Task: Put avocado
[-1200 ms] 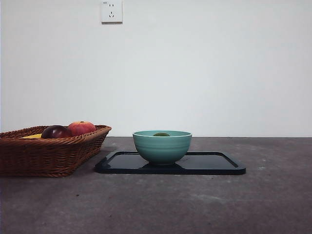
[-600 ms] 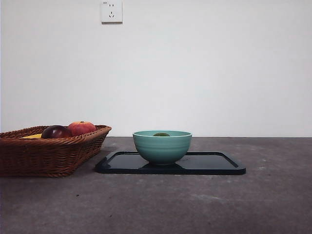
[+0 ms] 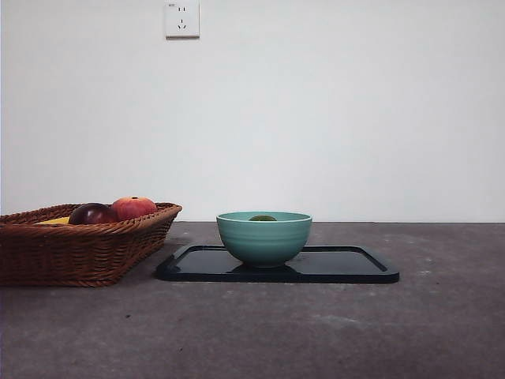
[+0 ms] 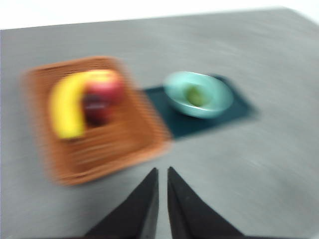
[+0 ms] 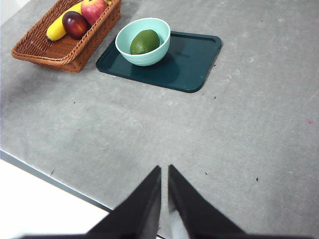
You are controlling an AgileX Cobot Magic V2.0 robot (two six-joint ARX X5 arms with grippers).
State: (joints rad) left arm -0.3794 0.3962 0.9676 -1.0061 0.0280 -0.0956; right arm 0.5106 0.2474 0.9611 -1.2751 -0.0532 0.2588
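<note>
The dark green avocado [image 5: 144,42] lies inside the teal bowl [image 5: 143,40], which stands on the dark tray [image 5: 189,62]. In the front view only the avocado's top [image 3: 263,218] shows above the bowl's rim [image 3: 264,237]. The blurred left wrist view also shows the avocado [image 4: 196,95] in the bowl [image 4: 198,94]. My left gripper [image 4: 162,175] is shut and empty, high above the table, far from the bowl. My right gripper [image 5: 164,173] is shut and empty, also raised and well back from the tray. Neither arm shows in the front view.
A wicker basket [image 3: 79,245] stands left of the tray [image 3: 276,267]. It holds a red-orange fruit [image 3: 132,208], a dark maroon fruit [image 3: 91,213] and a banana [image 5: 60,27]. The table's near edge [image 5: 50,181] shows in the right wrist view.
The front view has shifted very slightly. The bowl, avocado, tray and basket stand as before, and no arm has entered that view.
</note>
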